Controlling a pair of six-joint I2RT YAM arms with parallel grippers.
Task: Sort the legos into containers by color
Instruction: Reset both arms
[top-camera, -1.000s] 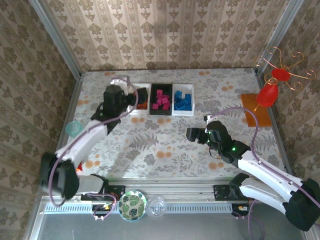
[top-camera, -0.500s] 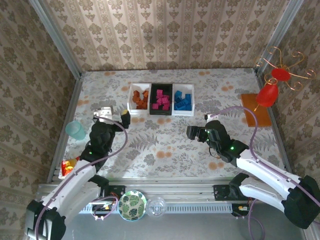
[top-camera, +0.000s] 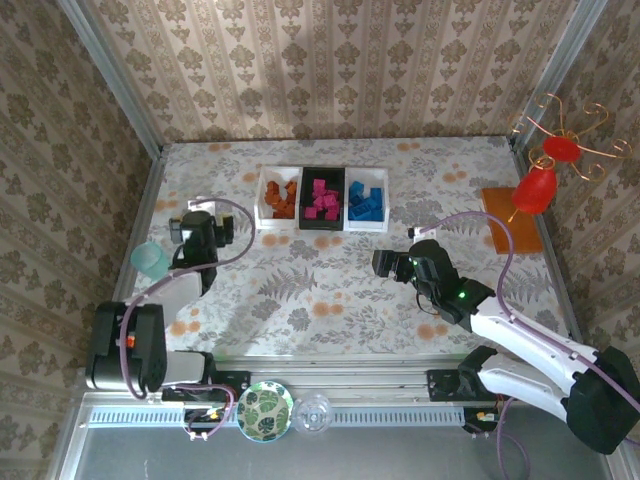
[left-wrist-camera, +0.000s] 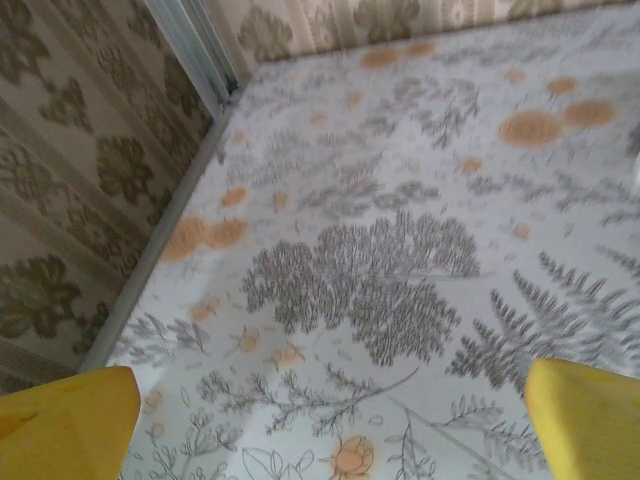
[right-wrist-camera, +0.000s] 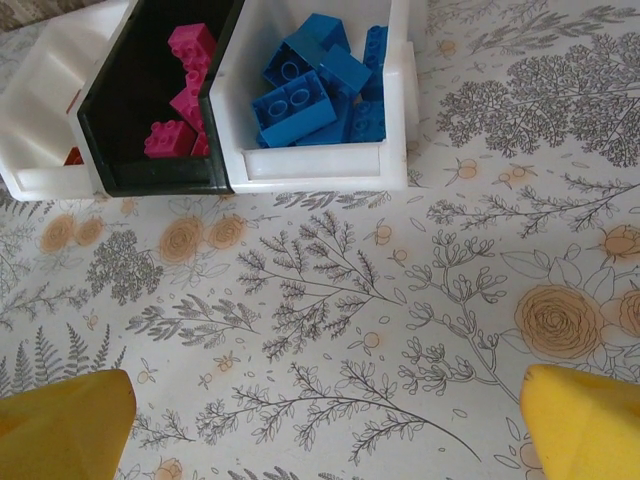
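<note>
Floral-printed cloth covers the table (top-camera: 330, 290), seen from above. The left gripper (top-camera: 198, 226) is toward 9 o'clock of the table's middle, with a teal cup (top-camera: 152, 259) just beside it at its 8 o'clock. Its wrist camera shows the yellow fingertips (left-wrist-camera: 60, 420) spread wide over bare cloth, holding nothing. The right gripper (top-camera: 386, 265) is toward 3 o'clock, its fingers (right-wrist-camera: 585, 420) likewise apart and empty, with the bins (top-camera: 262, 190) at its 11 o'clock. Those three joined bins stand in a row at the table's 12 o'clock. Orange-brown bricks (top-camera: 284, 202) lie in the left white one, pink bricks (top-camera: 322, 198) in the black middle one, and blue bricks (top-camera: 366, 202) in the right white one.
</note>
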